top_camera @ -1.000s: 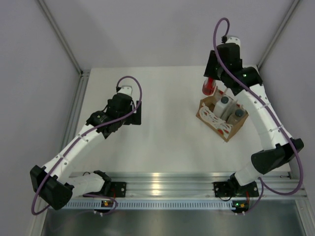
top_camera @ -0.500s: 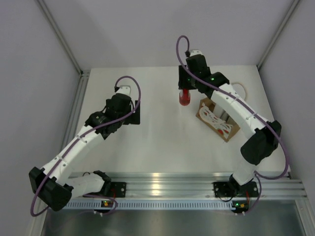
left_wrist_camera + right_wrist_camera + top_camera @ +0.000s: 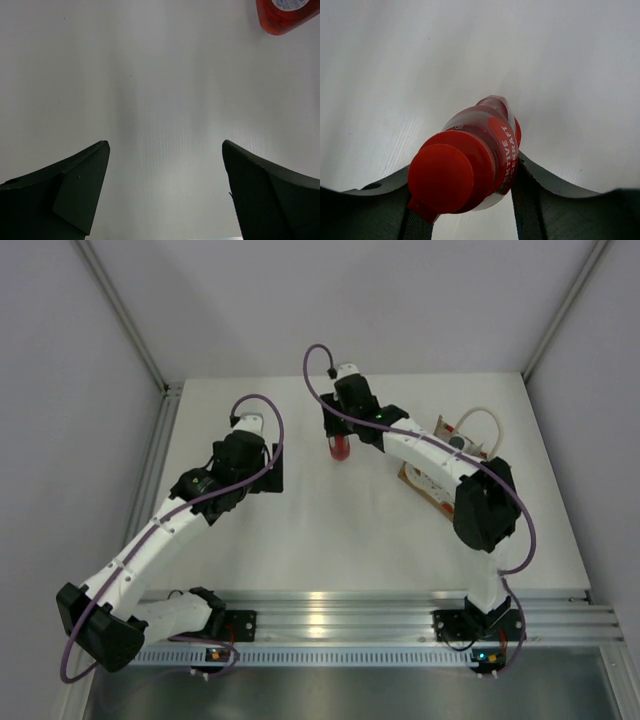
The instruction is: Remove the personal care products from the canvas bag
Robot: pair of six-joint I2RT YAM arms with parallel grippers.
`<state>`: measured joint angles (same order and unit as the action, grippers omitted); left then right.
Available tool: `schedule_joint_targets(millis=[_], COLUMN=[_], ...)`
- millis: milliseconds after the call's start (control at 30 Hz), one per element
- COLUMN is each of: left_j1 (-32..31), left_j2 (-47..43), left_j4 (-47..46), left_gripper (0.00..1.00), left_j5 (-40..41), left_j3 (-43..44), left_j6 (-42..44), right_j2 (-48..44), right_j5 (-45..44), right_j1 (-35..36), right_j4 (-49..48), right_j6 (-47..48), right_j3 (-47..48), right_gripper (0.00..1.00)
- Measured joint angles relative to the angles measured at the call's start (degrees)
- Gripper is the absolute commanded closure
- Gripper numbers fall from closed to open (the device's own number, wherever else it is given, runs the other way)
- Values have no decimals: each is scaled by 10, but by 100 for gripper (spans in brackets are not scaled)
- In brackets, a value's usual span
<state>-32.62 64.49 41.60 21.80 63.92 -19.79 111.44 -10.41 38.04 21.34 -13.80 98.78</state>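
Red bottle [image 3: 340, 449] first: it is out of the canvas bag [image 3: 428, 483] and hangs in the right gripper [image 3: 338, 433], over the far middle of the table [image 3: 330, 540]. The right wrist view shows the two fingers pressed on either side of its body just below the red cap, so the jaws are narrowed onto the bottle and holding it. Its long axis runs nearly straight down from the gripper, with a slight tilt: cap up toward the wrist, base toward the table. Whether the base touches the surface I cannot tell from any view.

The bag sits to the right of the bottle near the far right corner, apart from it and partly covered by the right arm, so what remains inside is mostly hidden.

The left gripper [image 3: 165, 197] is spread wide with nothing between its fingers, over bare table to the left of the bottle. Its camera catches only the bottle's red lower end in the upper right corner.

The bottle lies between the left gripper and the bag, and the right arm has it. The next move, as I judge it, turns on that vertical axis: lower straight down until the base meets the table, then release — a tilt at that point could tip it over.
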Motion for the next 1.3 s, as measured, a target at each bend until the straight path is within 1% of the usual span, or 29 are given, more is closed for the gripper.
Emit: schedule_joint_targets(millis=[233,367,400,467,500,567,667,700,767,800,833,1100,1300], left_j1=[0,0,0,0,0,0,0,0,0,0,0,0,0], left_j2=[0,0,0,0,0,0,-2,-3,-4,-4,-4,-4,-5], left_j4=[0,0,0,0,0,0,0,0,0,0,0,0,0], left_gripper=[2,2,2,2,2,2,2,2,2,2,2,2,2], left_j5=[0,0,0,-1,-1,0,0,0,0,0,0,3,23], left_j3=[0,0,0,0,0,0,0,0,0,0,0,0,0], left_j6=[0,0,0,0,0,0,0,0,0,0,0,0,-2], right_j2=[77,79,79,79,79,79,79,77,70,64,57,-2,-102], right_j5=[1,2,3,2,2,2,0,-1,-3,-5,-8,-37,-74], right_j1=[2,2,2,2,2,2,2,2,2,2,2,2,2], right_j4=[-31,-38,-38,-38,-37,-38,-43,-49,-60,-64,-67,-83,-81], right_j6=[3,3,3,3,3,3,1,2,3,5,6,16,16], right_j3=[18,21,21,21,21,21,19,17,15,11,8,-26,-96], right_gripper=[100,100,94,76,71,48,33,24,15,5,1,0,1])
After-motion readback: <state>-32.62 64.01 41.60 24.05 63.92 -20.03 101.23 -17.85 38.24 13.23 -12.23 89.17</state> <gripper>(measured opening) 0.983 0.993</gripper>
